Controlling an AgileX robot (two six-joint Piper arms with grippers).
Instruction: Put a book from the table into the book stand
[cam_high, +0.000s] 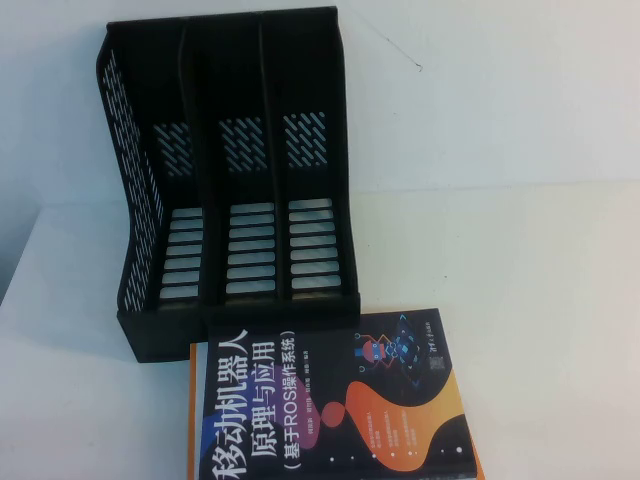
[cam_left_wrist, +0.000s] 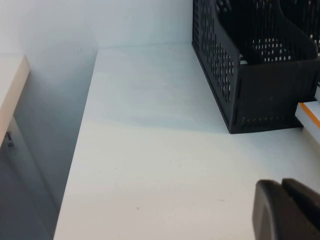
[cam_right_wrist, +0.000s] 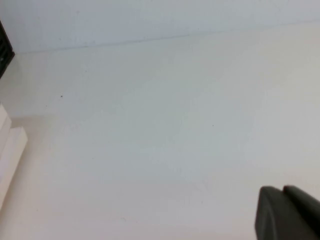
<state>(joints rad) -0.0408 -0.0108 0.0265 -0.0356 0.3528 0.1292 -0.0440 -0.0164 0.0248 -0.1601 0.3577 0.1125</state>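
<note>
white table (cam_high: 520, 300) fills the scene, both arms parked off it for now. at the back left, the black book stand (cam_high: 235, 170), three slots, all vacant. right against its front base lies the book (cam_high: 335, 400), flat, black cover up, stacked on a white book with orange edge (cam_high: 192, 420). it looks thick, stiff, fairly heavy, glossy so maybe slippery; best pinched across a free side edge. left gripper (cam_left_wrist: 287, 210) hovers low beside the stand, right gripper (cam_right_wrist: 287, 212) over bare table right of the books; both are shut, and neither holds anything.
</note>
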